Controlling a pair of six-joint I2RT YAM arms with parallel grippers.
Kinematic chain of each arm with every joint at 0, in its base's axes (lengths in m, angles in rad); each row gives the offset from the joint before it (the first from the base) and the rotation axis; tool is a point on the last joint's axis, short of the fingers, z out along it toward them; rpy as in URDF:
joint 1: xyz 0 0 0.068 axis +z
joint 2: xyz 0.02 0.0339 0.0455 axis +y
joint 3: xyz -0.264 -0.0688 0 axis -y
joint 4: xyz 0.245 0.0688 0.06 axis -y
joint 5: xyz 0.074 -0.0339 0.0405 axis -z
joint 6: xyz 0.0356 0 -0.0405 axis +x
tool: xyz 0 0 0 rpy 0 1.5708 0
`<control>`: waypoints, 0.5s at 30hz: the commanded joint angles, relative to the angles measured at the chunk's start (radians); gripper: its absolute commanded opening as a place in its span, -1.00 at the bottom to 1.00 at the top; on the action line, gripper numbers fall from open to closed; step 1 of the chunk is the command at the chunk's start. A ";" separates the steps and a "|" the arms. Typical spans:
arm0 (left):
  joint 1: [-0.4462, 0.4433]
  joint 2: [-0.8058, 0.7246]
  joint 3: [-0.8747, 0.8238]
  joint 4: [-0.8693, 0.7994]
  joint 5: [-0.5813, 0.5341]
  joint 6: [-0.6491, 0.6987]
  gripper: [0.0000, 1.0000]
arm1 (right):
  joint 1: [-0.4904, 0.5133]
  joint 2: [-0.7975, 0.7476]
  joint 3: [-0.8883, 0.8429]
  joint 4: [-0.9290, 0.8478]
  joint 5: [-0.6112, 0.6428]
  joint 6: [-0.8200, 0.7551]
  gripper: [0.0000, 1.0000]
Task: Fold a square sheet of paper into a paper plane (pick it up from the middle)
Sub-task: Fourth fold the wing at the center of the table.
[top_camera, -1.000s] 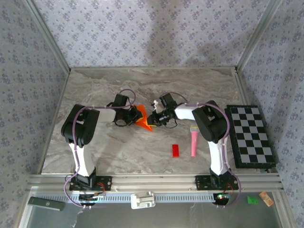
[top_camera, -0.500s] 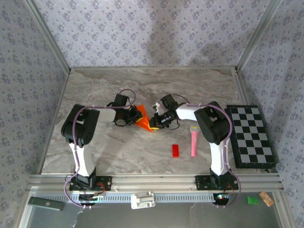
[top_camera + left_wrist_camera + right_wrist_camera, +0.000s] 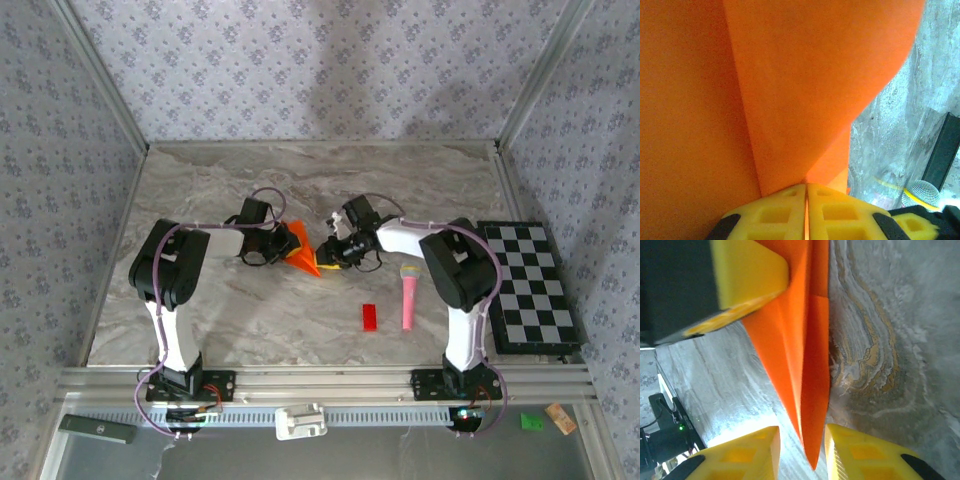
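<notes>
Left gripper (image 3: 806,192) is clenched on the paper plane (image 3: 300,252) near the middle of the table (image 3: 230,320); your right gripper (image 3: 802,452) is unclenched, fingers either side of its pointed tip. Close off-centre and you'll likely crumple the tip. Pull against the left pinch and the paper may tear.

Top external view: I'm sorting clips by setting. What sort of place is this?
Probably a robot test cell: marble-patterned table, wallpapered panels on an aluminium frame, left arm and right arm bolted to it.
</notes>
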 commanded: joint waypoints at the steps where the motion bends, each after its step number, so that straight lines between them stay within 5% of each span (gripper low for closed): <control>1: 0.007 0.025 0.007 -0.069 -0.028 0.011 -0.80 | -0.008 -0.052 -0.002 -0.012 0.055 0.003 -0.39; 15: 0.007 0.018 0.006 -0.064 -0.022 0.007 -0.77 | 0.032 0.091 0.166 -0.086 0.082 -0.020 -0.47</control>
